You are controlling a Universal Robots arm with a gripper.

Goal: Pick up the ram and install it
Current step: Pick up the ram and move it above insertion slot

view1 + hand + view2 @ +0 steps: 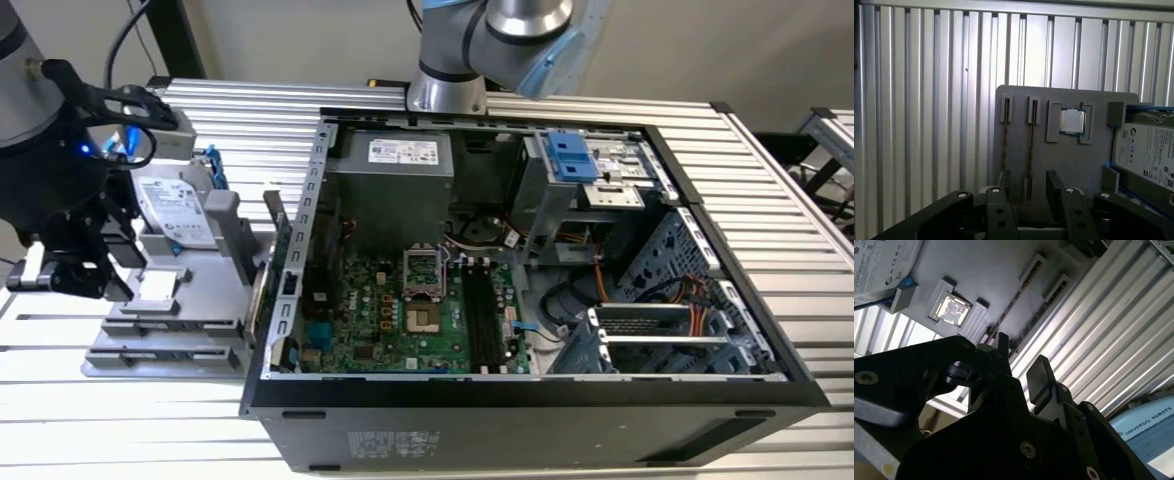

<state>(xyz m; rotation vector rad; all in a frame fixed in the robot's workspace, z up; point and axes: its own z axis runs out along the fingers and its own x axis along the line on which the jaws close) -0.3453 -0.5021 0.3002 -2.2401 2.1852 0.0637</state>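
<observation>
First wrist view shows the tool [1026, 192] spread and the ram [1030, 145] on edge in the grey holder [1069, 160], its length running straight out between the fingers [1054, 182].

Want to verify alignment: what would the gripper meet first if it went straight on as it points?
Probably the ram stick nearer the CPU, on edge in the grey tray; it lines up inside the open gripper, though depth is unclear.
</observation>
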